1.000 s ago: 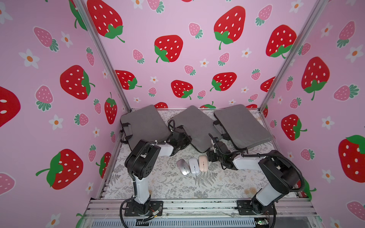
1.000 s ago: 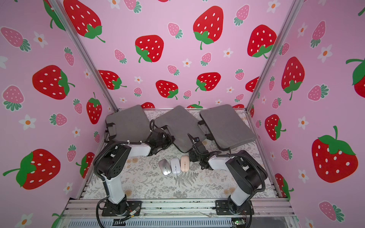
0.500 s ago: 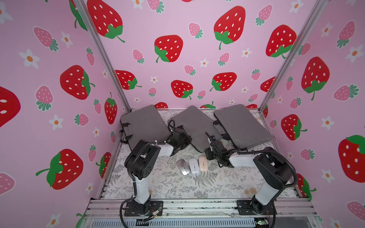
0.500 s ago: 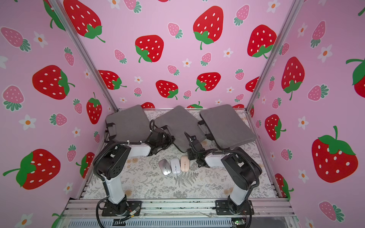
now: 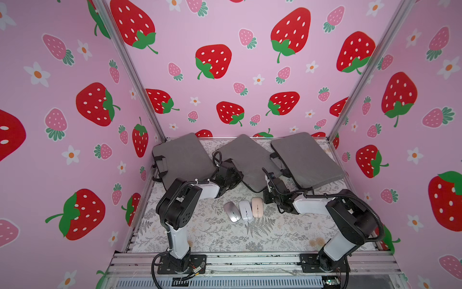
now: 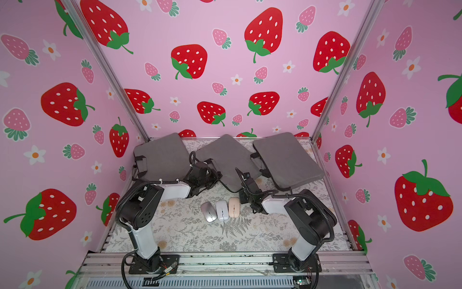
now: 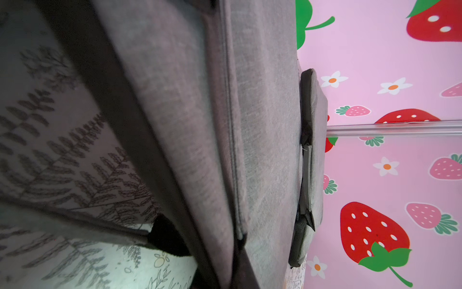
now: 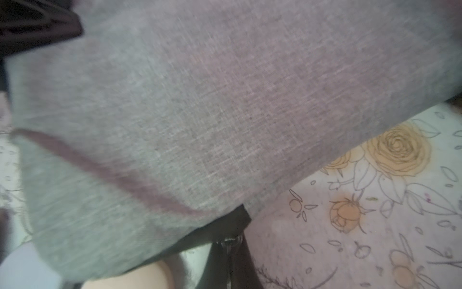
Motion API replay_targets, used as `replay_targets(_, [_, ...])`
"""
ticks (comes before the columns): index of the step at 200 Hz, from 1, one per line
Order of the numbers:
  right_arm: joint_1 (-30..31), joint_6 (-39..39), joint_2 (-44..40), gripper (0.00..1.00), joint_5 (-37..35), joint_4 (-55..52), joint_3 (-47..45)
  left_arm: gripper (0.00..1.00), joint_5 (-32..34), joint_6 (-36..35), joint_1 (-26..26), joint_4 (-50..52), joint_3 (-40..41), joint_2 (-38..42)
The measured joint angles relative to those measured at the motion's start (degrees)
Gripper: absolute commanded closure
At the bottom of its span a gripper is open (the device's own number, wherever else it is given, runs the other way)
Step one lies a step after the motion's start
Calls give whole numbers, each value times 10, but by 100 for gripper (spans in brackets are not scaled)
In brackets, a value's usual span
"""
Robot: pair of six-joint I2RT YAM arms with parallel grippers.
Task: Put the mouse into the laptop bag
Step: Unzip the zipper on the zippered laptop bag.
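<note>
Three mice lie side by side mid-table: silver mouse (image 5: 232, 211), white mouse (image 5: 245, 209) and pink mouse (image 5: 257, 207). The middle grey laptop bag (image 5: 247, 160) lies at the back. My left gripper (image 5: 236, 175) is shut on that bag's left edge; the left wrist view shows the grey fabric seam (image 7: 235, 175) running into the closed jaws. My right gripper (image 5: 265, 194) sits at the bag's near corner beside the pink mouse. It is shut on the dark edge of the bag's fabric. The pink mouse (image 8: 130, 277) shows just under the bag's corner there.
Two more grey laptop bags lie at the back, one on the left (image 5: 182, 157) and one on the right (image 5: 307, 157). Pink strawberry walls close in three sides. The floral cloth (image 5: 212, 235) covers the table, with a metal rail (image 5: 250, 260) along the front.
My right gripper has closed from open to shut and shifted slightly left onto the middle bag's near corner. The left arm and the mice have not moved.
</note>
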State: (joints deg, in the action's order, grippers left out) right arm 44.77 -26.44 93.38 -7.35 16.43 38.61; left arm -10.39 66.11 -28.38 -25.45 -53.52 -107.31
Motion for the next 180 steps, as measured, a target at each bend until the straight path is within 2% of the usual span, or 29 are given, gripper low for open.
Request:
replay_targets(26, [22,20,-29,100,17,-20,5,100,19,13,-9,0,5,0])
replay_targets(57, [72,41,-30,100,38,-57,27,100,75,30,-31,-3,12,1])
replay_targets(94, [78,54,-47,100,64,-76,17,100,148,50,-68,-16,43,14])
replay_targets(114, [78,56,-73,100,68,-88,9,100,213,61,-104,-40,70,29])
replay_targets(118, [78,56,-77,100,69,-91,8,96,229,63,-113,-45,77,33])
replay_targets(121, [79,56,-80,100,69,-93,8,89,243,64,-121,-48,82,37])
replay_targets(138, [85,55,-90,100,66,-103,5,61,311,72,-158,-46,100,54])
replay_targets(157, [82,50,-105,100,54,-104,-16,39,350,78,-179,-39,101,75])
replay_targets(173, [59,42,-123,100,52,-111,-38,29,352,73,-176,-39,101,91])
replay_targets(180, [39,37,-133,100,53,-116,-47,28,347,73,-170,-38,101,97])
